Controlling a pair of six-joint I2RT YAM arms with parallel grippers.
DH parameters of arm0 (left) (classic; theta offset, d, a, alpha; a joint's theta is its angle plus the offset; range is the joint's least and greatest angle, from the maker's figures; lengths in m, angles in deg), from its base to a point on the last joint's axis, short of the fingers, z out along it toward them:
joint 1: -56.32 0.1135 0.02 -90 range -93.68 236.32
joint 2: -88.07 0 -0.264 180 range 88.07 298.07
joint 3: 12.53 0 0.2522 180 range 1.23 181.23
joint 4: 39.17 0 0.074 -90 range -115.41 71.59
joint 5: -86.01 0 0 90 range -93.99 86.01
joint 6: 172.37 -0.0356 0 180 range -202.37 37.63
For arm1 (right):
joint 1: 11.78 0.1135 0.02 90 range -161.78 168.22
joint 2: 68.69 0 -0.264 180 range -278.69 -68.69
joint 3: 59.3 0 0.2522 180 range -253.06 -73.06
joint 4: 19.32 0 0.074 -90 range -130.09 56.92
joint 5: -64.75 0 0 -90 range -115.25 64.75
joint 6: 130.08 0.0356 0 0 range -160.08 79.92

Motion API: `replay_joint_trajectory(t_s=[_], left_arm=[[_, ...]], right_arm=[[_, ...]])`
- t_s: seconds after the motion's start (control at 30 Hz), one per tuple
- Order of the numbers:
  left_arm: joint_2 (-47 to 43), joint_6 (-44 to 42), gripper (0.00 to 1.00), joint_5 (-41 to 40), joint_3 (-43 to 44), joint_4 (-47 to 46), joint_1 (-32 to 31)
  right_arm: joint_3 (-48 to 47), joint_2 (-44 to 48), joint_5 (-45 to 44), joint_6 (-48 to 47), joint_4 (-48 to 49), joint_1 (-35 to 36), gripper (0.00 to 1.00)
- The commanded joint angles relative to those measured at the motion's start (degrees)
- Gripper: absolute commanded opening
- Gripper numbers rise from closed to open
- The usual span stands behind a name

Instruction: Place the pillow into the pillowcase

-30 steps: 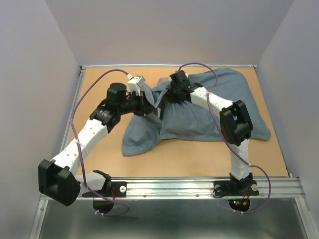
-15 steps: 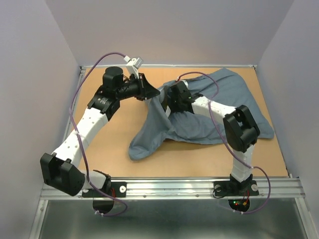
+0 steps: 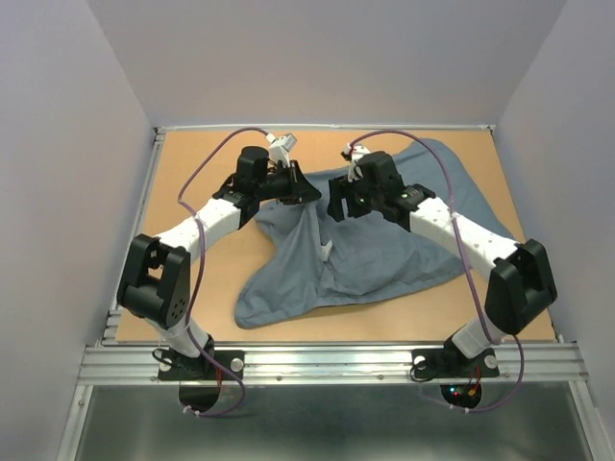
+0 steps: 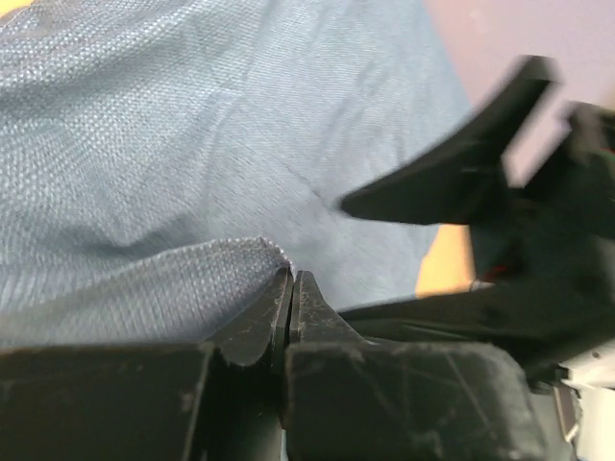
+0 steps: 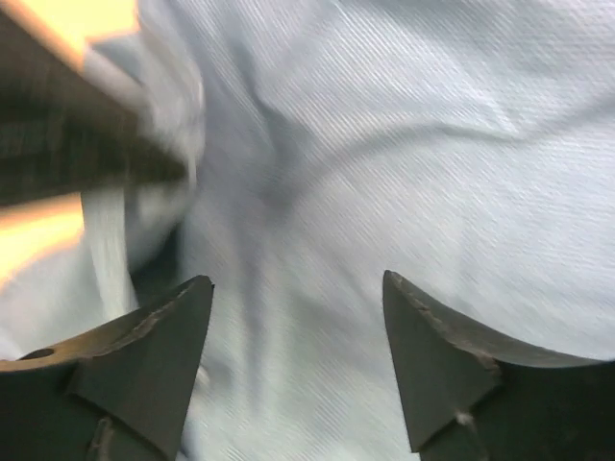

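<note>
The blue-grey pillowcase (image 3: 384,254) lies spread over the middle and right of the table, with one fold drawn up toward the back centre. My left gripper (image 3: 306,192) is shut on that raised hem; in the left wrist view the cloth edge (image 4: 240,254) runs into the closed tips of the left gripper (image 4: 291,277). My right gripper (image 3: 338,207) hovers just to the right of it, open. In the right wrist view the right gripper (image 5: 293,286) holds nothing, and pale cloth of the pillowcase (image 5: 432,144) lies below. The pillow is hidden.
The tan table board (image 3: 192,182) is boxed in by grey walls at the back and both sides. A metal rail (image 3: 327,360) runs along the near edge. Purple cables (image 3: 207,163) loop over both arms. A small white tag (image 3: 327,250) hangs on the cloth.
My right gripper has opened and let go of the cloth, then drawn back a little. The left arm has swung toward the centre, still holding the hem, and the cloth has shifted.
</note>
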Motion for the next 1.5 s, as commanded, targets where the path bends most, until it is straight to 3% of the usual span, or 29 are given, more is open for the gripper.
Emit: replay_joint_trajectory(t_s=[0.0,0.17,0.23,0.33,0.37,0.43,0.5,0.53,0.6,0.63,0.67,0.7,0.9,1.0,1.2,1.33,1.47], left_arm=[[3.19,-2.69,0.00,-3.00,1.15,-6.43,-0.82],[12.41,-11.12,0.00,-6.96,9.40,-0.63,-3.89],[17.33,-15.06,0.00,-9.24,16.07,1.04,-4.69],[25.24,-21.29,0.02,-13.81,30.48,12.07,-4.43],[26.91,-23.33,0.06,-15.21,34.08,12.12,-4.42],[29.30,-29.74,0.23,-18.47,42.44,19.73,-3.90],[28.60,-33.00,0.39,-18.48,46.40,22.48,-3.20],[27.99,-34.50,0.54,-17.87,47.21,23.88,-2.24],[24.74,-38.28,0.64,-16.29,47.30,27.75,-1.35],[23.43,-39.33,0.79,-15.50,46.52,28.72,-0.74],[20.19,-41.17,0.82,-13.92,44.34,30.21,0.40],[18.51,-42.58,0.99,-12.86,42.92,31.01,1.02],[1.99,-51.82,0.99,-8.72,28.58,35.94,4.98],[-8.62,-57.61,0.99,-7.85,10.46,33.23,5.51],[-21.23,-67.90,0.95,-11.25,-10.49,30.58,4.98],[-23.87,-74.22,0.91,-17.59,-17.55,29.52,4.98],[-25.63,-78.01,0.91,-20.14,-21.25,28.03,4.89]], right_arm=[[5.74,5.47,-4.15,-12.73,-2.44,-2.96,0.78],[6.28,10.31,-2.06,-19.14,-4.90,-11.21,0.88],[5.75,11.54,1.71,-22.89,-7.52,-17.63,0.89],[8.47,14.69,4.62,-32.89,-11.91,-24.23,0.89],[9.70,14.71,4.28,-35.47,-12.89,-25.02,0.89],[14.18,16.46,2.34,-40.75,-14.83,-25.47,0.89],[16.64,16.12,4.78,-41.56,-14.84,-25.56,0.89],[17.78,15.25,6.80,-41.12,-14.58,-25.47,0.89],[17.18,11.83,10.41,-38.67,-13.44,-25.38,0.89],[14.66,7.72,14.34,-35.00,-11.95,-25.21,0.92],[13.33,5.15,16.03,-33.05,-11.15,-24.34,0.93],[11.48,1.56,17.71,-29.12,-9.23,-23.63,0.94],[3.56,0.29,17.90,-22.40,-5.26,-19.23,0.96],[3.29,3.18,19.39,-22.05,-4.82,-19.14,0.96],[4.08,5.03,14.75,-21.51,-3.50,-18.00,0.96],[15.81,19.77,7.01,-42.18,-8.75,-19.14,1.00],[23.32,34.64,0.33,-55.77,-17.02,-21.42,0.99]])
